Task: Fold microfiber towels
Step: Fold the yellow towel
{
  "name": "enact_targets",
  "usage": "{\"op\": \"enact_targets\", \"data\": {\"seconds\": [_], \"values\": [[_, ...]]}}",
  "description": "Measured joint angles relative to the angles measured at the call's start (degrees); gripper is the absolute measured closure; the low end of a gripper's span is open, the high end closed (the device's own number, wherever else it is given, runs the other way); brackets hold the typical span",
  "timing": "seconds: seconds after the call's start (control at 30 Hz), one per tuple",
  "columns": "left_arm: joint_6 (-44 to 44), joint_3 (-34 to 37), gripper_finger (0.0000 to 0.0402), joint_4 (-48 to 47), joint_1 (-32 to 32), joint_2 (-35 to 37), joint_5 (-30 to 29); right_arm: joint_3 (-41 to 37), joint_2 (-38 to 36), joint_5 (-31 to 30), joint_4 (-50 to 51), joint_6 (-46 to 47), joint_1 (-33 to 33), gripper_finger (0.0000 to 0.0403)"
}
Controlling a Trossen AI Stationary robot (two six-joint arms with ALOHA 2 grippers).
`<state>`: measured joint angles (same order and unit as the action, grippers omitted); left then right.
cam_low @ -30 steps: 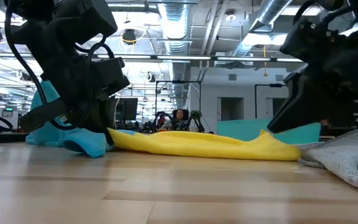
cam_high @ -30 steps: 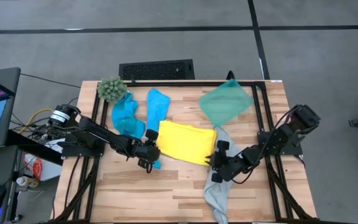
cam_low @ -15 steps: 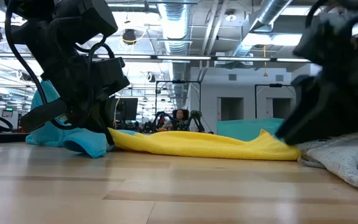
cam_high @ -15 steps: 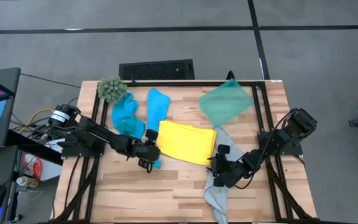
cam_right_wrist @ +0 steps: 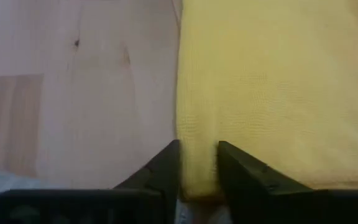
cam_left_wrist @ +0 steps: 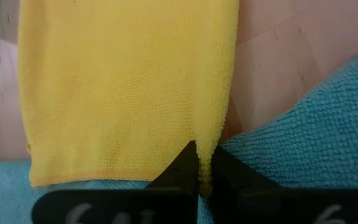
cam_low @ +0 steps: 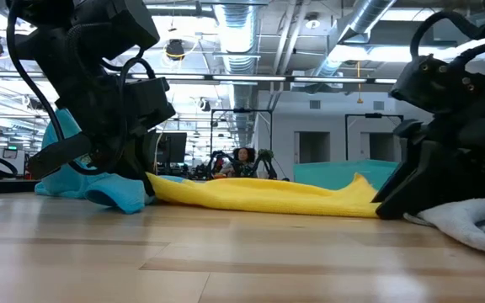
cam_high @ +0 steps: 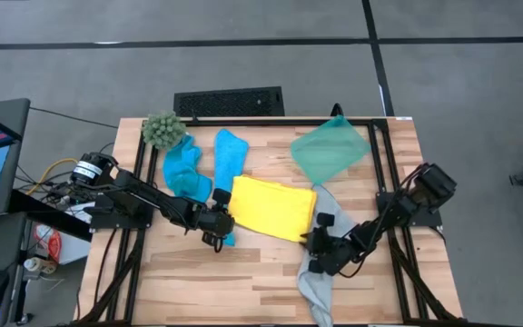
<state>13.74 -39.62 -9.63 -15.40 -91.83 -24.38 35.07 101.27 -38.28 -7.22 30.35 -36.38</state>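
The flat yellow microfiber towel (cam_high: 273,209) lies spread at the middle of the pale wooden butcher-block table (cam_high: 243,282) and serves as the landmark here. Farthest left of it, by the table's back corner, sits a fuzzy green ball-shaped plant (cam_high: 162,130). Between the plant and the yellow towel lies a crumpled bright blue microfiber towel (cam_high: 182,170), and just beside that a second bright blue towel (cam_high: 230,154), laid as a long limp strip whose near end reaches the yellow towel's left edge.

The left gripper (cam_high: 220,222) is down at the yellow towel's near-left corner; in the left wrist view its dark fingers (cam_left_wrist: 182,169) are pinched together on that yellow corner, with blue cloth under and beside them.

Behind the yellow towel's right end stands a translucent green rectangular bin (cam_high: 330,150). The right gripper (cam_high: 315,238) sits at the yellow towel's near-right corner; the right wrist view shows its fingers (cam_right_wrist: 166,165) narrowly apart with the towel's yellow edge between them. A larger pale grey microfiber towel (cam_high: 316,282) trails from under that gripper, right of the yellow towel, toward the table's front edge.
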Motion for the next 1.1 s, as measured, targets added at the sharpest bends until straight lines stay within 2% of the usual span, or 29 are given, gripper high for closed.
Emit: {"op": "enact_targets", "data": {"seconds": [0.2, 0.27, 0.5, 0.73, 0.87, 1.1], "values": [[-0.61, -0.32, 0.0393, -0.16, -0.02, 0.00, -0.53, -0.33, -3.11, -0.03, 2.97, -0.45, 0.24, 0.0374], [-0.91, -1.03, 0.0393, -0.58, 0.00, 0.00, -0.57, -0.28, -4.74, -0.14, 3.91, -0.44, 0.19, 0.0391], [-0.87, -5.51, 0.0393, -3.83, 0.02, 0.00, -3.08, -0.27, -11.31, -1.04, 8.29, -0.39, 1.90, 0.0375], [0.55, -8.99, 0.0393, -7.51, 0.76, 0.02, -6.21, -0.22, -16.87, -2.53, 16.35, -0.39, 6.91, 0.0393], [0.52, -9.35, 0.0393, -9.93, 2.49, 0.02, -6.15, -0.22, -18.94, -2.53, 19.22, -0.31, 10.25, 0.0388], [2.11, -9.35, 0.0393, -8.90, 7.39, 0.02, -5.90, -0.22, -19.47, -2.37, 23.32, 0.12, 15.36, 0.0383]]}}
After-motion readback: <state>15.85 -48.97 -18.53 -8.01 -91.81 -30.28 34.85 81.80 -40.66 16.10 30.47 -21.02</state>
